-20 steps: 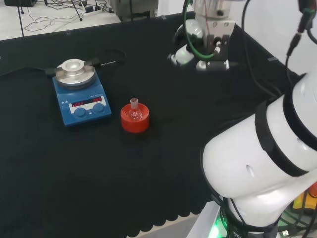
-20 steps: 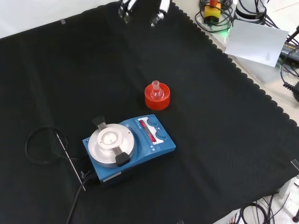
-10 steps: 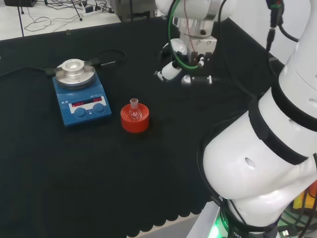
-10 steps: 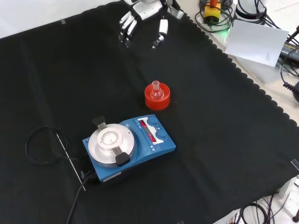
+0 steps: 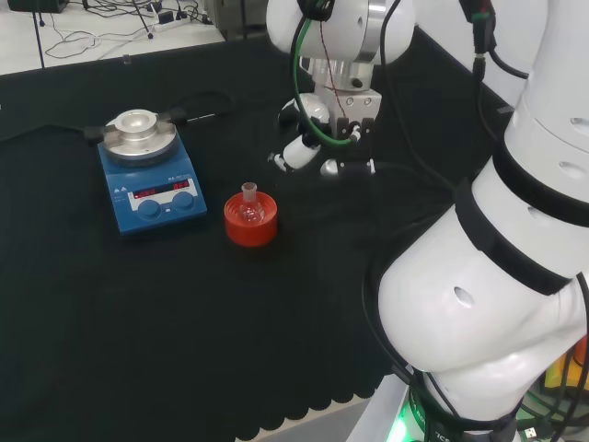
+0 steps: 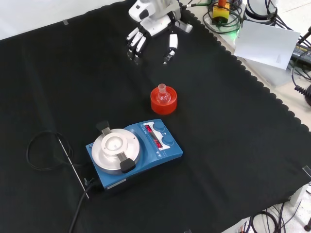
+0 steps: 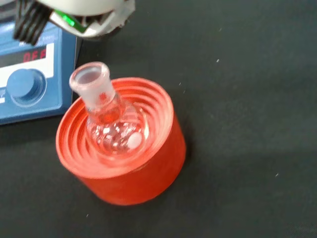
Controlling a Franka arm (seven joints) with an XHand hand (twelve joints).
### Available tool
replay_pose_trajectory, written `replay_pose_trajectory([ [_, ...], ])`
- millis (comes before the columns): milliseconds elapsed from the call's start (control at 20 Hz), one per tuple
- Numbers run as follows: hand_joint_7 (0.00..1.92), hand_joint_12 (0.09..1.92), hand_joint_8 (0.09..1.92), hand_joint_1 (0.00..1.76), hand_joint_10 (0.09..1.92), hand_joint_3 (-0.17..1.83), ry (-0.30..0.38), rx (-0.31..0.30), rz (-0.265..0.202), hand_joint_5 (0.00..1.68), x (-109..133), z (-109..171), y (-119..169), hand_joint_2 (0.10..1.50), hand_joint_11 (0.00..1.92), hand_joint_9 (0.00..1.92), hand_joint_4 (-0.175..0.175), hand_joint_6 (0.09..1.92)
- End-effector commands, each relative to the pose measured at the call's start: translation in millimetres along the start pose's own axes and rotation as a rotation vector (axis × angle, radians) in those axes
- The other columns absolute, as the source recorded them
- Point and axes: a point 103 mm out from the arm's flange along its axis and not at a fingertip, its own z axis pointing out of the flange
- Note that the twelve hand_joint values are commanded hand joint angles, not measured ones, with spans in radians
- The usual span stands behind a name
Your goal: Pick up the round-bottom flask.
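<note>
Your round-bottom flask [image 6: 162, 93] sits upright in the red ribbed stand [image 6: 164, 103], approx. centre of the front view, slightly above mid-frame. In the head view the flask [image 5: 248, 206] is left of centre, w/ the stand [image 5: 250, 224] under it. The wrist view shows the flask [image 7: 109, 120] close up: clear glass, neck up and tilted a bit, bulb seated in the stand's [image 7: 130, 171] ribbed hollow; nothing touches it.

Just below-left of the stand in the front view you've got the blue hotplate stirrer [image 6: 133, 152], near it but apart, w/ a round metal top plate and red display. In the head view the stirrer [image 5: 150, 183] is to the flask's left. A black cable [image 6: 42, 151] loops at the left of the front view.

The robot hand [image 6: 150, 34] is at the top-centre of the front view, above the flask and well apart from it, fingers spread and pointing down, thumb set off from the rest, holding nothing. In the head view the robot hand [image 5: 313, 147] hangs up and to the right of the flask, over the black-cloth bench [image 6: 233, 126].
</note>
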Motion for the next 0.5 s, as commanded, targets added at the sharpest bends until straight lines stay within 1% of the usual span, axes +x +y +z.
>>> replay_pose_trajectory([
  [50, 0.22, 1.43, 0.65, 0.85, 0.66, 0.65, 0.013, 0.015, -0.039, 0.53, 14.0, 16.3, 5.4, 0.58, 0.13, 0.46, -0.03, 0.41],
  [400, 0.23, 1.43, 0.66, 0.87, 0.67, 0.64, 0.005, 0.008, -0.064, 0.56, 19.2, 37.5, 10.1, 0.57, 0.12, 0.46, -0.03, 0.45],
  [500, 0.23, 1.43, 0.66, 0.89, 0.67, 0.64, 0.005, 0.007, -0.07, 0.57, 20.8, 41.7, 11.9, 0.57, 0.13, 0.46, -0.029, 0.51],
])
